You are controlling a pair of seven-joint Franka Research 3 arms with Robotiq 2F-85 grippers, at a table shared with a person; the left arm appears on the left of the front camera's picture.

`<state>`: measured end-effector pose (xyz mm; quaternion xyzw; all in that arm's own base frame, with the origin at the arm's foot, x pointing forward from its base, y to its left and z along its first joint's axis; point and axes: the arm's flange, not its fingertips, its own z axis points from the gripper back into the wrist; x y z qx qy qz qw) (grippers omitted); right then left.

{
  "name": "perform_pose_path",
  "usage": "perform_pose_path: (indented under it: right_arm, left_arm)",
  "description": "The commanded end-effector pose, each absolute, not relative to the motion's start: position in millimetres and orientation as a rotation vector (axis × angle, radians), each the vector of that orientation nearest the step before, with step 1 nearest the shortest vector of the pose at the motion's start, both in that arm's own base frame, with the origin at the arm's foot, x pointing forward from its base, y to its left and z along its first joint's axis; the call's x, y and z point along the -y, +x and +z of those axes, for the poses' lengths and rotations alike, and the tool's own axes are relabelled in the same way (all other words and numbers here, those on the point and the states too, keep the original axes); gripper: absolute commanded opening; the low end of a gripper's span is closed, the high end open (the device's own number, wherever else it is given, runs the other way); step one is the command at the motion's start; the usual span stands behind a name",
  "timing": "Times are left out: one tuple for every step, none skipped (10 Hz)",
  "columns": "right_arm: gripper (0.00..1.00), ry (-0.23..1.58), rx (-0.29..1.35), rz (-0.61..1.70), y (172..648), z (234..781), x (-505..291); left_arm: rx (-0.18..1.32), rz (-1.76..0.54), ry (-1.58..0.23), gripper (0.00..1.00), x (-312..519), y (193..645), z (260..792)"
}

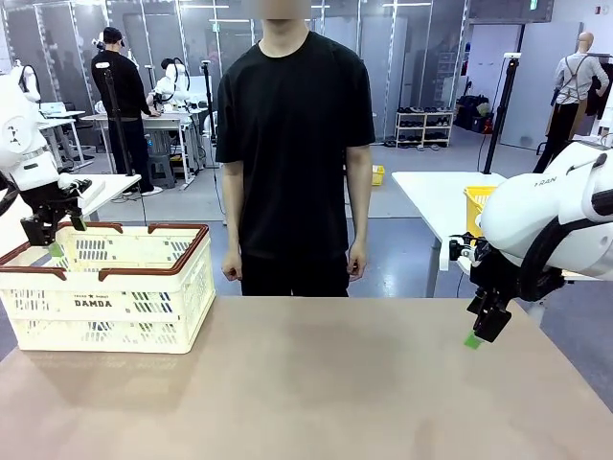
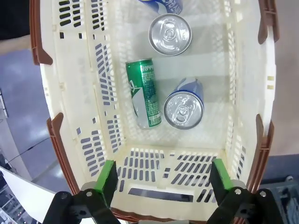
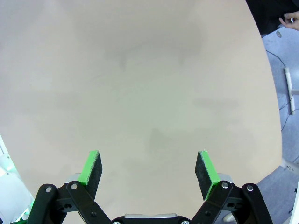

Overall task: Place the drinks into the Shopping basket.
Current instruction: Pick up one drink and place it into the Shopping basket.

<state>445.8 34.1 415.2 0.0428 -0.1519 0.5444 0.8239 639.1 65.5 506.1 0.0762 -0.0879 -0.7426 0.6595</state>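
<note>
**Drinks lying in the Shopping basket, both end effectors released**

The drinks are sitting out of sight in the front view, behind the slotted wall of the Shopping basket (image 1: 105, 287), which is standing at the left end of the worktop (image 1: 316, 383). The left end effector (image 1: 53, 241) is hovering over the basket's near-left rim. The right end effector (image 1: 482, 326) is hanging above the worktop's right edge. A person (image 1: 292, 153) is standing at the far side, arms hanging down.

In the left wrist view, the left end effector (image 2: 163, 179) is gaping, empty, above the Shopping basket (image 2: 70, 93). Inside, a green can (image 2: 144, 92) is lying on its side, just beside a blue can (image 2: 184, 105); a silver-topped can (image 2: 170, 34) is standing farther in, and another blue can (image 2: 163, 4) is showing at the top edge.

In the right wrist view, the right end effector (image 3: 149, 168) is spreading wide, holding nothing, over bare worktop (image 3: 140, 70).
</note>
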Motion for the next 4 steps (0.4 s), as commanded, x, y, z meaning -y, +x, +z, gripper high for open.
perform_pose_path:
  right_arm:
    - [1.0,0.09,0.316,1.163,443.8,415.9,-33.5]
    - [1.0,0.09,0.316,1.163,443.8,415.9,-33.5]
    - [1.0,0.09,0.316,1.163,443.8,415.9,-33.5]
    - [1.0,0.09,0.316,1.163,443.8,415.9,-33.5]
  left_arm:
    - [0.196,-1.682,0.17,1.0,-65.9,638.0,505.3]
    - [0.196,-1.682,0.17,1.0,-65.9,638.0,505.3]
    - [0.196,-1.682,0.17,1.0,-65.9,638.0,505.3]
    - [0.196,-1.682,0.17,1.0,-65.9,638.0,505.3]
